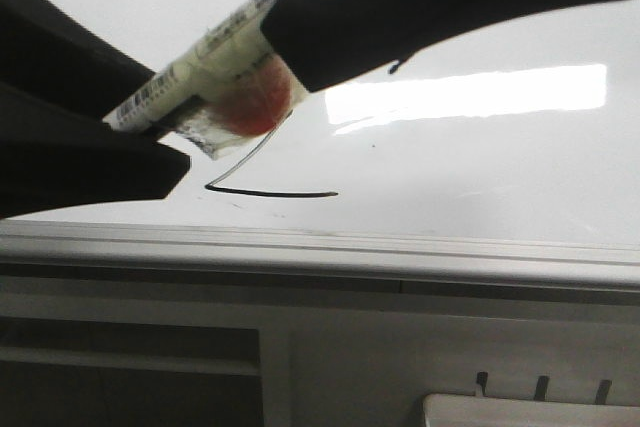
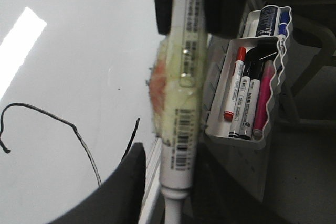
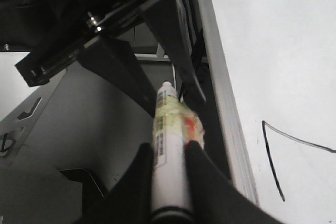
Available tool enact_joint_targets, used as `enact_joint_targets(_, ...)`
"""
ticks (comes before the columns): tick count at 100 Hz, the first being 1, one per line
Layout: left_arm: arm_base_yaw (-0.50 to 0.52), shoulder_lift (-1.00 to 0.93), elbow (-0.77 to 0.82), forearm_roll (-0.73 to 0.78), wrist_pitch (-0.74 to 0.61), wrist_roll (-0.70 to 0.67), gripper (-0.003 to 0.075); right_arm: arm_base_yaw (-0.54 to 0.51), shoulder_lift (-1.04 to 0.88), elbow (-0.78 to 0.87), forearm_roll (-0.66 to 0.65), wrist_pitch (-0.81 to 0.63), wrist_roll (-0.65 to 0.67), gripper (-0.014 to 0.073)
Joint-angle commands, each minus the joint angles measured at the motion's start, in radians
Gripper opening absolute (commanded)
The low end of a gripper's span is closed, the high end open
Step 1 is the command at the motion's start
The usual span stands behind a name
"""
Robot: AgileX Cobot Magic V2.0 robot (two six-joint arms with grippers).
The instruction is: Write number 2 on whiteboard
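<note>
marker (image 3: 169, 171) is sitting clamped between the right tool's (image 3: 168, 166) narrowly closed fingers. left tool's opening cannot be told. front view is showing the number 2's (image 1: 270, 192) base stroke just below the tool on the whiteboard (image 1: 480, 167); left wrist view alone is showing one tray (image 2: 273, 77) holding several pens.

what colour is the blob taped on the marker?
Orange-red, under yellowish tape on the marker; front view shows it best.
</note>
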Motion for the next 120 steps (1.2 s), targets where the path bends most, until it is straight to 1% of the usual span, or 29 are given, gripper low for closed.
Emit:
enact_joint_targets(1, -0.005, -0.003, -0.033, -0.004, -0.065, -0.009, 0.0094, 0.002, -0.013, -0.038, 0.024, -0.021, -0.008, -0.005)
enact_joint_targets(14, -0.005, -0.003, -0.033, -0.004, -0.065, -0.009, -0.0022, 0.002, -0.013, -0.038, 0.024, -0.014, -0.008, -0.005)
enact_joint_targets(26, -0.005, -0.003, -0.033, -0.004, -0.065, -0.009, -0.002, 0.002, -0.013, -0.038, 0.047, -0.027, -0.008, -0.0048)
enact_joint_targets(31, -0.005, -0.003, -0.033, -0.009, -0.065, -0.009, -0.002, 0.002, -0.013, -0.038, 0.061, -0.029, -0.008, -0.0022)
enact_joint_targets(36, -0.005, -0.003, -0.033, -0.027, -0.065, -0.009, -0.002, 0.002, -0.013, -0.044, 0.06, -0.015, -0.008, 0.0054)
enact_joint_targets(38, -0.005, -0.003, -0.033, -0.036, -0.065, -0.009, -0.002, 0.002, -0.013, -0.047, 0.06, -0.015, -0.008, 0.0101)
enact_joint_targets(42, -0.003, -0.003, -0.033, -0.06, -0.063, -0.009, -0.002, 0.0, -0.013, -0.051, 0.06, -0.027, -0.008, 0.0216)
enact_joint_targets(43, -0.003, -0.003, -0.033, -0.071, -0.063, -0.009, -0.002, 0.0, -0.013, -0.051, 0.06, -0.034, -0.008, 0.0258)
enact_joint_targets(45, -0.001, -0.003, -0.033, -0.087, -0.063, -0.009, -0.002, 0.0, -0.019, -0.053, 0.059, -0.044, -0.008, 0.03)
enact_joint_targets(46, 0.002, -0.003, -0.033, -0.092, -0.063, -0.009, -0.002, 0.0, -0.021, -0.053, 0.056, -0.059, -0.008, 0.0342)
enact_joint_targets(50, 0.01, -0.003, -0.033, -0.126, -0.063, -0.009, -0.002, 0.0, -0.029, -0.055, 0.051, -0.117, -0.008, 0.0453)
enact_joint_targets(55, 0.026, -0.005, -0.033, -0.178, -0.072, -0.009, -0.002, 0.0, -0.047, -0.055, 0.045, -0.202, -0.008, 0.0545)
enact_joint_targets(60, 0.053, -0.005, -0.033, -0.238, -0.089, -0.009, -0.002, 0.0, -0.071, -0.055, 0.037, -0.294, -0.008, 0.0587)
enact_joint_targets(71, 0.151, -0.005, -0.033, -0.432, -0.117, -0.009, -0.002, 0.0, -0.127, -0.055, 0.025, -0.482, -0.008, 0.0587)
enact_joint_targets(81, 0.247, -0.003, -0.033, -0.6, -0.125, -0.009, -0.002, 0.0, -0.177, -0.055, 0.025, -0.566, -0.008, 0.0587)
enact_joint_targets(89, 0.319, 0.013, -0.033, -0.703, -0.117, -0.009, -0.002, 0.0, -0.197, -0.055, 0.025, -0.576, -0.008, 0.0587)
enact_joint_targets(96, 0.356, 0.045, -0.033, -0.785, -0.085, -0.009, -0.002, 0.0, -0.202, -0.053, 0.029, -0.576, -0.008, 0.0587)
enact_joint_targets(105, 0.365, 0.099, -0.048, -0.84, -0.031, -0.009, -0.002, 0.0, -0.202, -0.047, 0.031, -0.576, -0.008, 0.0587)
enact_joint_targets(120, 0.365, 0.169, -0.09, -0.957, -0.02, -0.009, -0.002, 0.0, -0.2, -0.034, 0.049, -0.561, -0.008, 0.0587)
